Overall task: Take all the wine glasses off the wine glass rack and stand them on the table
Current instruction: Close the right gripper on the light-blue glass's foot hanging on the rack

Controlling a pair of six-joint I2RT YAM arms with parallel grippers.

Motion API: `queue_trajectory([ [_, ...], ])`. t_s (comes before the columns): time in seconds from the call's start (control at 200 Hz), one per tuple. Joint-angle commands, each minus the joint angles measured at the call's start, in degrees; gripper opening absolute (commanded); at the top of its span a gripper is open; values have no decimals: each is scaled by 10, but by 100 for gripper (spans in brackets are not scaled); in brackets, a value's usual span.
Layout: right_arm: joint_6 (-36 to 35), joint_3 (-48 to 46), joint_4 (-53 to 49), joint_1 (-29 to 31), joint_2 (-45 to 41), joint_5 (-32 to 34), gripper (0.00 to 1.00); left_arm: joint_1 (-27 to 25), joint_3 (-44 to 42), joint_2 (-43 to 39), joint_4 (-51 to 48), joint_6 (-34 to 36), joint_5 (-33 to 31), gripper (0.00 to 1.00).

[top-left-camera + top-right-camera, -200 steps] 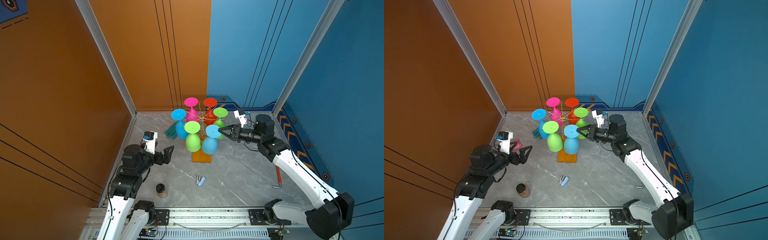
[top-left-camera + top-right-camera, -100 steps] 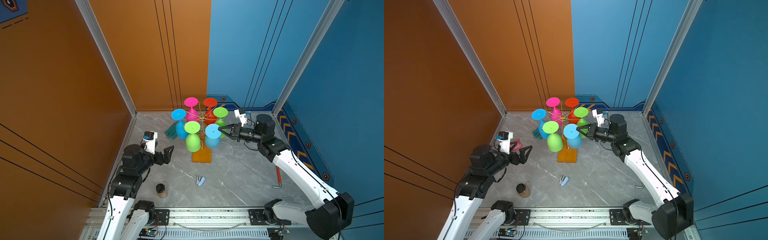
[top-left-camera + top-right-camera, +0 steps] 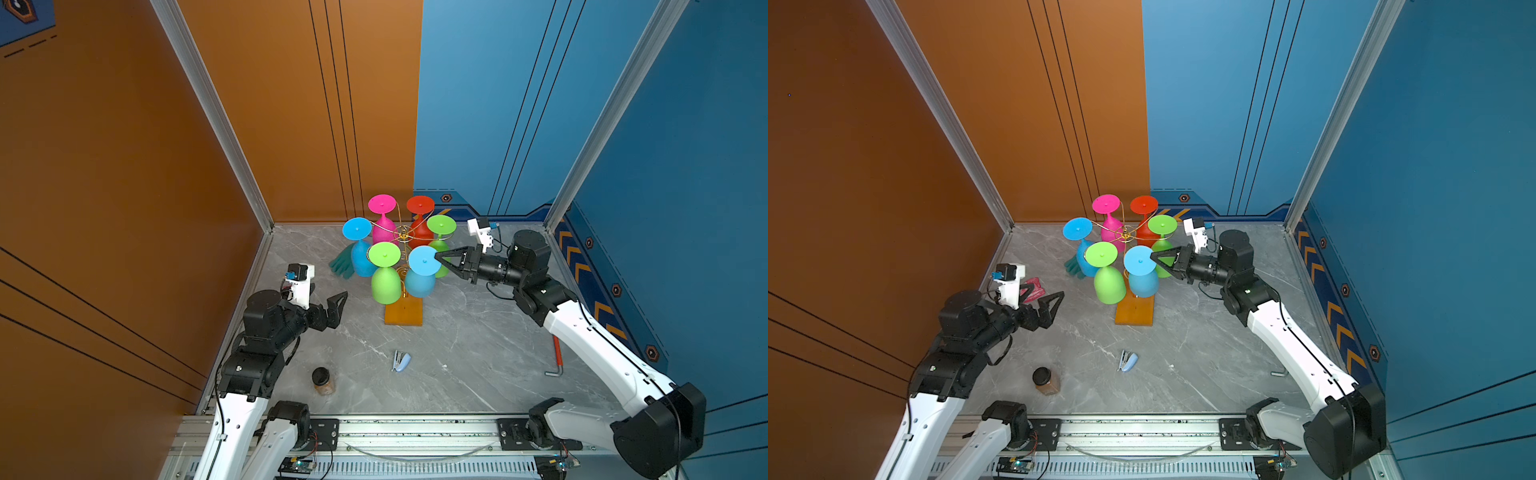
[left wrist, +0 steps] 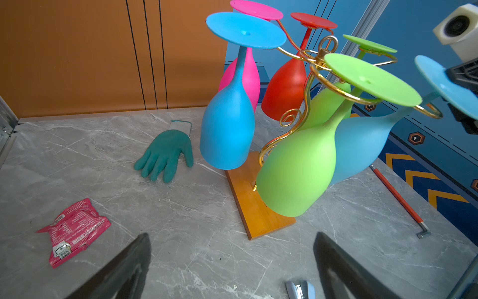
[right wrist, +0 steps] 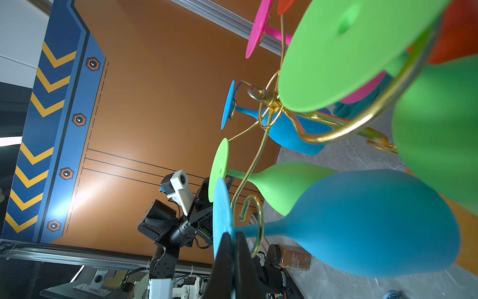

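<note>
Wine glass rack [image 3: 404, 311] stands mid-table on its wooden base, with six coloured glasses hanging bowl-down from the gold wire arms. Light blue wine glass [image 3: 419, 282] on the near-right arm is the one in play. It's tilted, bowl just beside the lime green glass [image 3: 385, 284]; can't tell if they touch. Its stem sits inside the wire curl in the right wrist view, so it's not off yet.

Right gripper [image 3: 437, 258] is clamped on the rim of that glass's foot disc, fingers [image 5: 222, 259] pinching the thin edge. Left gripper [image 3: 333, 309] is spread wide with nothing in it, hovering well left of the rack.

Handling guess: matte, looks like plastic, so light, stiff and not slippery. A rim pinch lets the bowl swing; the stem would likely be the steadier hold. It probably needs sliding out through the curl's open end without dragging the light rack or knocking neighbours.

Clutter on the table: green glove [image 3: 343, 264], jar [image 3: 322, 380], stapler [image 3: 401, 360].
</note>
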Motion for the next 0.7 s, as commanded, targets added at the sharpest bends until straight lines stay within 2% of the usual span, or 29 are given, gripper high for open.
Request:
queue_trajectory([
  [0.0,9,0,26,5,-7,-14,0,-3,-8,-5,8,-4,1,98],
  [0.696,12,17,42,33,15,-12,0,-3,-10,-11,9,-2,-1,98],
])
